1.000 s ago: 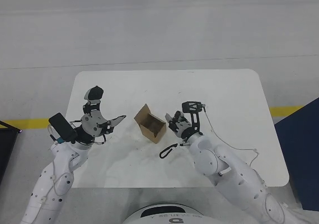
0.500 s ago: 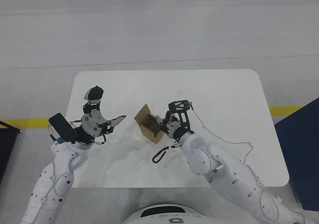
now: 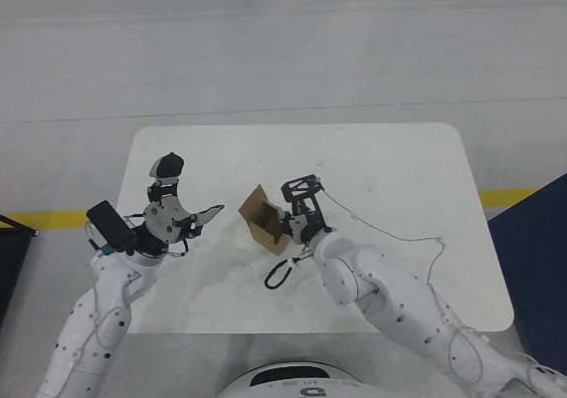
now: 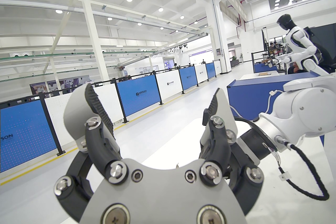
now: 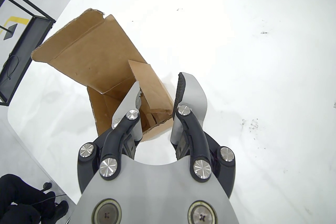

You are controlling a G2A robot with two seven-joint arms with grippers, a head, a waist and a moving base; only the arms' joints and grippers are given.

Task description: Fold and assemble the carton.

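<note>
I had the brown carton sitting on the white table, a little left of centre and between the two arms. It was open, with its flaps standing unfolded. My right gripper was at the carton's right side with its claw spread. One finger reached inside the opening and the other was outside, so the carton's right wall stood between them without being pinched. My left gripper hung over the left part of the table, well apart from the carton. Its claw was spread wide with nothing in it, and its fingers pointed out toward the hall.
</note>
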